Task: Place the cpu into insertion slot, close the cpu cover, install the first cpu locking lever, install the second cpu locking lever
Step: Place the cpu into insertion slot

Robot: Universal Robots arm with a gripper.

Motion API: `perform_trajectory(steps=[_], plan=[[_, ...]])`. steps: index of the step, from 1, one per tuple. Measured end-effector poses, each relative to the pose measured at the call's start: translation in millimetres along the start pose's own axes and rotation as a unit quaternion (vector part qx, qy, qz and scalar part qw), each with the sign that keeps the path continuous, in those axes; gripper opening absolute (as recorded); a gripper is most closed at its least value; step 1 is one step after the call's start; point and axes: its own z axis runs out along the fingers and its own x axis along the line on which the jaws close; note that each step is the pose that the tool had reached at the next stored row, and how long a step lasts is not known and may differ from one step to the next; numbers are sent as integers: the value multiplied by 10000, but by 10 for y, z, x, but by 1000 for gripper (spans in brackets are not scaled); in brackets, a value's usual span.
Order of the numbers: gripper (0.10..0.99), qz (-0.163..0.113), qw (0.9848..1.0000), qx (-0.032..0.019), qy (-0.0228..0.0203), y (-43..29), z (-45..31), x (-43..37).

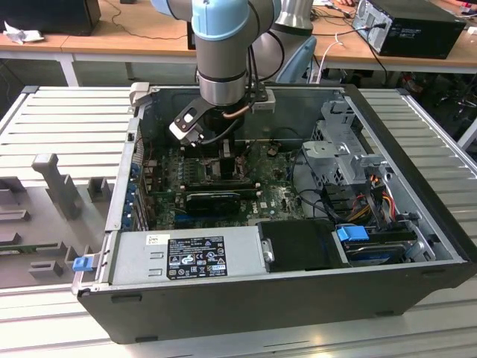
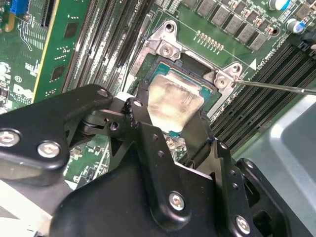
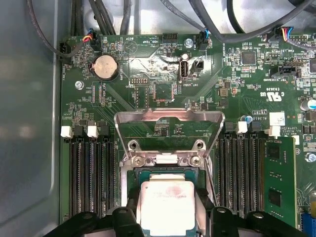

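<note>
Inside the open computer case, my gripper reaches down to the motherboard. In both wrist views its black fingers sit against two opposite sides of the cpu, a silvery-grey square chip. The cpu rests in or just over the insertion slot, whose dark frame and teal edge show around it. The cpu cover, a silvery frame with a window, stands swung open behind the slot. A thin metal locking lever juts out sideways from the slot's corner.
Rows of black memory slots flank the socket on both sides. A green card stands beside them. Black cables hang along the board's far edge. The power supply, a black module and the drive cage crowd the case.
</note>
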Motion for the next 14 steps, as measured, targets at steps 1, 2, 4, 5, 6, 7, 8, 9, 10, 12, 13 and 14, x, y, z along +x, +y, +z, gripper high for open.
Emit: perform_trajectory(steps=[1,2,4,5,6,7,8,9,10,12,13,14], plan=[[525,-1,10000,0,0,1,0,0],[525,-1,10000,-6,3,2,2,1],[600,-1,10000,-1,1,1,0,0],[600,-1,10000,0,1,1,-4,0],[600,0,10000,0,2,1,-8,0],[600,0,10000,0,2,2,-24,0],[600,0,10000,0,3,4,-49,1],[600,0,10000,0,3,6,-67,1],[600,0,10000,0,3,6,-82,1],[600,1,10000,0,3,10,-132,2],[584,1,10000,0,2,11,-147,2],[522,1,10000,1,2,12,-156,3]])
